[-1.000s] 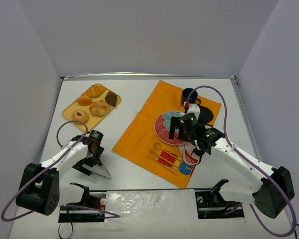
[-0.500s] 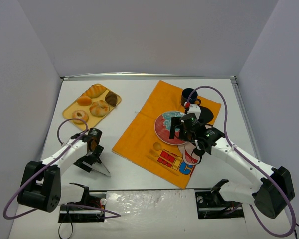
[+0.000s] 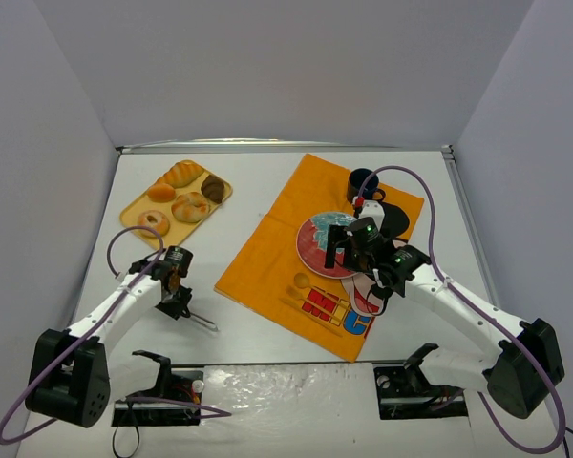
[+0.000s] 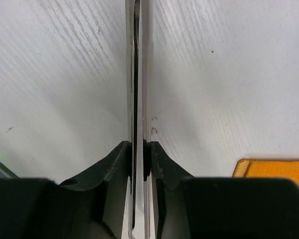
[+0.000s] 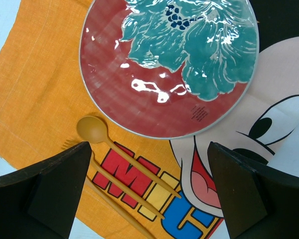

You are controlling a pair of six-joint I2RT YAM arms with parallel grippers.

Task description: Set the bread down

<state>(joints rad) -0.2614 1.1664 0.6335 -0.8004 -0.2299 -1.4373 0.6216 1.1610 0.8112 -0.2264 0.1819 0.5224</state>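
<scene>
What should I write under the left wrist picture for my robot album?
Left gripper shut on thin metal tongs, white table beyond.

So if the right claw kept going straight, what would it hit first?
Probably the red plate near its rim, or the orange cloth just beside it; the right claw hangs open above both.

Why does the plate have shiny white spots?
Right wrist view: light bounces off the glossy plate as white glare; left wrist view: the metal tongs gleam too; top view: the table shines along its near edge.
</scene>
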